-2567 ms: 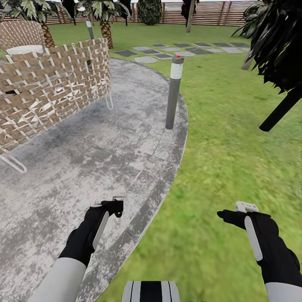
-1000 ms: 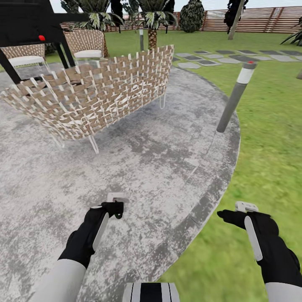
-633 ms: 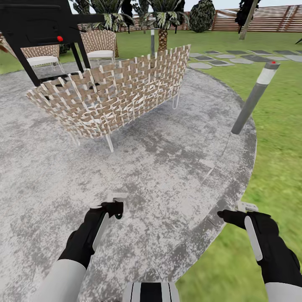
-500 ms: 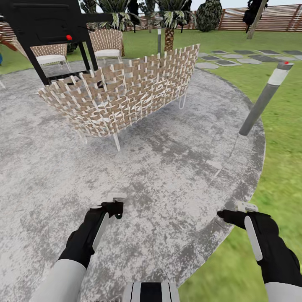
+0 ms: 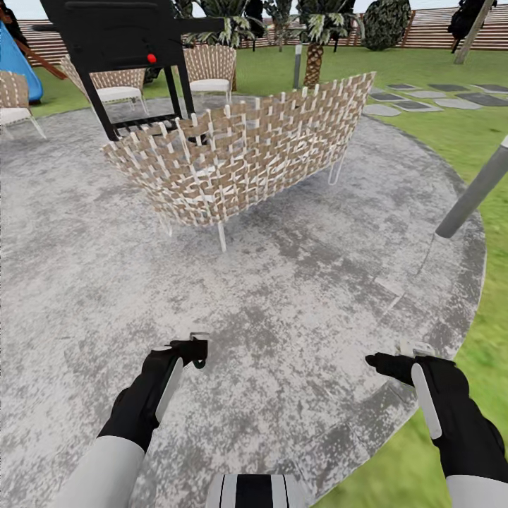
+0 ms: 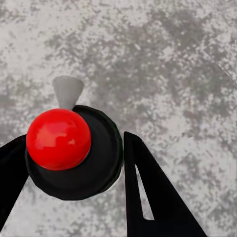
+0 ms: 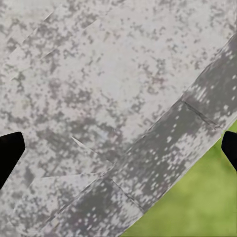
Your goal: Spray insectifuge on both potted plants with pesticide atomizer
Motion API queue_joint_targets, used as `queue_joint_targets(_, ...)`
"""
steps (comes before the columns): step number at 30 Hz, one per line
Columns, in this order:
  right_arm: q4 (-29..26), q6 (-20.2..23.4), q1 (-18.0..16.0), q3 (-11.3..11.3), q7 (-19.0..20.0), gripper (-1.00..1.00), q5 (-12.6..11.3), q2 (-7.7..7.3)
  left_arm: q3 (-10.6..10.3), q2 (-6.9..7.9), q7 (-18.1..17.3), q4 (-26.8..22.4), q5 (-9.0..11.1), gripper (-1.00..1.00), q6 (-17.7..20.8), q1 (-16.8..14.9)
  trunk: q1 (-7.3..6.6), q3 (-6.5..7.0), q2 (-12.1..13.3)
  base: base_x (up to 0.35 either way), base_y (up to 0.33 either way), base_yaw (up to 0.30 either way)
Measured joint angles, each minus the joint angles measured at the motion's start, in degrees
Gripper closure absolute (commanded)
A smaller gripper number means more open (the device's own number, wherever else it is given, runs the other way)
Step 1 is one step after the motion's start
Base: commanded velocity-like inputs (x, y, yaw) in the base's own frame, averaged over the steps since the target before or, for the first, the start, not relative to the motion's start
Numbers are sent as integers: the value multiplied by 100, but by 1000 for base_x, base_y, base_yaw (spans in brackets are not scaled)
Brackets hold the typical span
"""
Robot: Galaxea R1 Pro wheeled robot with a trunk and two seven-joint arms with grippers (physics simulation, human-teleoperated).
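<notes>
The two potted plants are out of view. My left gripper (image 5: 196,347) is closed on the pesticide atomizer, over the grey mottled paving (image 5: 296,282). In the left wrist view its black fingers (image 6: 153,197) stand apart around a red ball on a black disc (image 6: 74,153), part of the atomizer. My right gripper (image 5: 391,358) is open and empty above the paving's curved edge (image 7: 163,158), where it meets the lawn (image 7: 197,207); its fingertips (image 7: 10,153) sit at the picture's far sides.
A woven wicker sofa (image 5: 247,155) stands ahead on the paving, with a black stand (image 5: 127,42) and wicker chairs (image 5: 212,67) behind it. A grey bollard post (image 5: 473,197) leans in at the right. Beyond lie lawn (image 5: 451,134), stepping stones (image 5: 437,95), palms (image 5: 314,42) and a fence (image 5: 430,32).
The camera has swung left: sofa, bollard and lawn have slid to the right of the picture and more paving and chairs show. Both arms hold the same pose.
</notes>
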Motion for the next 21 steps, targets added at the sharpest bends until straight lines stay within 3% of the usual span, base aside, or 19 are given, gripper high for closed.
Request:
queue_joint_targets(5, -3, 0, 1, 0, 14, -100, -2, -2, 0, 0, -1, 1, 3, 100, 0, 2, 0, 2, 0, 255, 247, -37)
queue_joint_targets(13, -9, -1, 1, -1, 16, -100, -3, -2, 0, -1, -1, 1, 3, 100, 0, -1, 0, 29, 0, 212, 286, -203)
queue_joint_targets(21, -8, -2, 0, -2, 16, -100, -3, -2, 0, 0, -1, 0, 4, 100, 1, 0, 2, 57, 0, 58, 332, -118)
